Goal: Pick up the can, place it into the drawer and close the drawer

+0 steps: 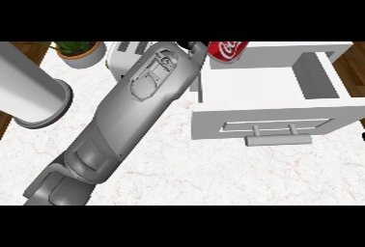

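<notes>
Head view, looking down on a white marbled counter (214, 169).

1 grey forearm (132, 106) comes in from the lower left edge and runs diagonally up toward the top centre. Only a small dark bit of its hand (194, 47) shows at the upper end, right at the top of the scene. By its entry on the left side it reads as the left hand. Whether the fingers are spread, pressed together or curled round something: cannot tell, too little is visible.

The red can (227, 49) with white lettering sits just right of that hand, cut off by the top edge. It lies over the back left corner of the drawer (271, 126). Contact between hand and can looks likely but cannot be confirmed.

The drawer is white and pulled open; its front panel carries a grey bar handle (278, 140) facing the lower edge.

Also on the counter: a big white cylinder (32, 91) at left, a potted plant (80, 52) at top left, and a white appliance (128, 53) partly hidden behind the forearm.

The right hand shows nowhere.
</notes>
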Robot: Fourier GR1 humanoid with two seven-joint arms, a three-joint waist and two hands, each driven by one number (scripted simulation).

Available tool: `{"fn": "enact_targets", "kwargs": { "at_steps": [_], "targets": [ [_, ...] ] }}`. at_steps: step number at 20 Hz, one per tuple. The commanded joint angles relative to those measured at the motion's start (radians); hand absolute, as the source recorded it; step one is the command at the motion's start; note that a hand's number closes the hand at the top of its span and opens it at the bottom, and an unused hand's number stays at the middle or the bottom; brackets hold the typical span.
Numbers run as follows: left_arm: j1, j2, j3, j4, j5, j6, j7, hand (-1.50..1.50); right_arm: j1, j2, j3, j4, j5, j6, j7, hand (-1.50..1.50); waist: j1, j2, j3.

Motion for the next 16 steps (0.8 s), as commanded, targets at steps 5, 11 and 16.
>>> {"fn": "enact_targets", "kwargs": {
  "at_steps": [5, 11, 16],
  "targets": [
    [-0.142, 0.0, -0.045, 0.219, 0.105, 0.011, -0.08, 1.5, -0.084, -0.02, 0.003, 0.036, 0.022, -0.033, 0.042, -1.5, -0.01, 0.005, 0.0],
    [-0.162, 0.0, -0.127, 0.3, 0.178, 0.041, -0.12, 1.5, -0.058, 0.0, 0.025, 0.027, 0.031, -0.024, 0.024, -1.5, -0.029, 0.008, 0.001],
    [-0.16, 0.0, -0.181, 0.364, 0.23, 0.07, -0.164, 1.5, -0.046, -0.007, 0.032, -0.001, 0.009, -0.002, 0.033, -1.5, -0.056, 0.012, 0.002]
  ]
}}
